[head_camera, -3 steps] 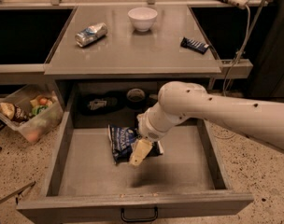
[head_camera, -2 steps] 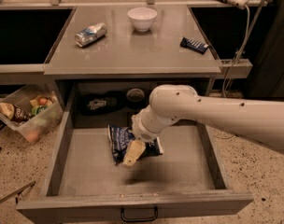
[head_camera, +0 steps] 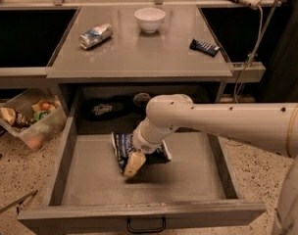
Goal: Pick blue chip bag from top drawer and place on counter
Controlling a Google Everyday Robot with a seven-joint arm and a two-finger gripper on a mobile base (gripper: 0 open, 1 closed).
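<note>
Camera view. Your gripper [head_camera: 134,164] is low inside the top drawer [head_camera: 90,177], below the counter's [head_camera: 139,53] front edge, touching the near end of the blue chip bag [head_camera: 122,146]. Against the earlier frame it has shifted slightly left, while the bag lies unmoved on the drawer floor. Whether the pincer is clenched or released: cannot tell. On the counter, a can [head_camera: 95,35] lies near the left edge and a bowl [head_camera: 149,19] sits by the rear edge.

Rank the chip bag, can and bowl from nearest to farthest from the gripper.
The gripper is down in the drawer.
1. The chip bag, right beside it in the drawer.
2. The can, left on the counter.
3. The bowl, at the counter's back.
</note>
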